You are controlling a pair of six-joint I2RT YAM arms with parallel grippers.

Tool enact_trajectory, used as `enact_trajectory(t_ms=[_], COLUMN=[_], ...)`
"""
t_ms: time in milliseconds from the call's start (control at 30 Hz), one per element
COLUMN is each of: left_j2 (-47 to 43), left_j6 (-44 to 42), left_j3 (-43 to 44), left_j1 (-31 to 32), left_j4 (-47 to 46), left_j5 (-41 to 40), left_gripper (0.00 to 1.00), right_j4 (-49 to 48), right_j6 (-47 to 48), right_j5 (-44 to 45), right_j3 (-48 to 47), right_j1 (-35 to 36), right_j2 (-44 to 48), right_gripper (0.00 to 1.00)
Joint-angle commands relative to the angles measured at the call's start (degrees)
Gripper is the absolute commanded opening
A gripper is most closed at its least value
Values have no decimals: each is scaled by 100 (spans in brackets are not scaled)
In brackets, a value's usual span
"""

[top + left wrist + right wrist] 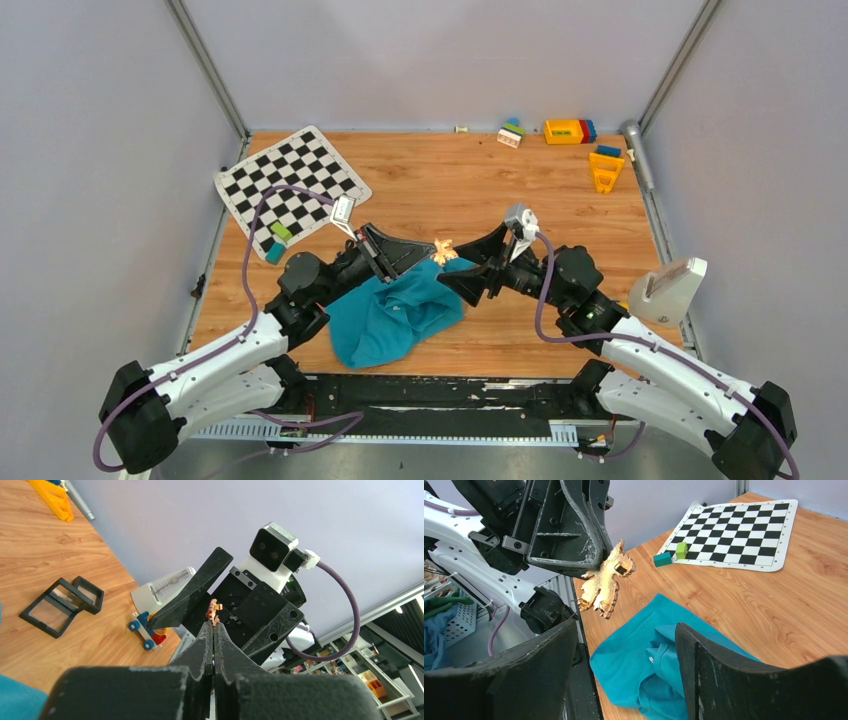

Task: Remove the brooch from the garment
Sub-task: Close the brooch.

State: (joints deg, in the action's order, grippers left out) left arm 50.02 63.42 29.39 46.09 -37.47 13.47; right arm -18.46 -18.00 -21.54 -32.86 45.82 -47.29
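Pale walls close in a wooden table (450, 190), with a checkered mat (290, 180) at its far left corner and a green block (281, 232) and a teal block (274, 252) at the mat's near edge. Bright toys (563, 131) lie along the far right side. The garment (395, 315) sits crumpled near the middle of the table's near edge, between the two arms. The left gripper (425, 255) is clamped tight on the brooch (443, 250), a gold, leaf-like piece that sticks out beyond its fingertips. The brooch hangs in the air above the garment's far edge; the right wrist view shows bare wood between the two, so it is not touching the cloth. The right gripper (465, 262) faces the brooch from the other side with its jaws spread wide and nothing between them, its tips close to the brooch but apart from it. Both grippers meet tip to tip over the garment, tilted inward toward each other.
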Motion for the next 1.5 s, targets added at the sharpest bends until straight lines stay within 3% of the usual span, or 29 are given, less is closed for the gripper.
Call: enact_trajectory(t_ms=[0, 400, 767, 1133, 1467], left_j2=[39, 115, 41, 188, 242], left_j6=[67, 112, 132, 270, 232], left_j3=[-31, -118, -84, -100, -202], left_j1=[-20, -20, -14, -18, -13], left_j4=[-397, -492, -467, -744, -788], left_j5=[8, 50, 5, 71, 34], left_gripper=[0, 0, 0, 0, 0], right_j4=[-378, -270, -340, -648, -751], right_j6=[-157, -226, 99, 137, -87], right_j5=[151, 404, 185, 540, 321], right_j3=[-263, -284, 274, 286, 19], right_j1=[-1, -8, -12, -3, -1], right_j2=[16, 185, 586, 57, 55], right_gripper=[72, 66, 73, 73, 73])
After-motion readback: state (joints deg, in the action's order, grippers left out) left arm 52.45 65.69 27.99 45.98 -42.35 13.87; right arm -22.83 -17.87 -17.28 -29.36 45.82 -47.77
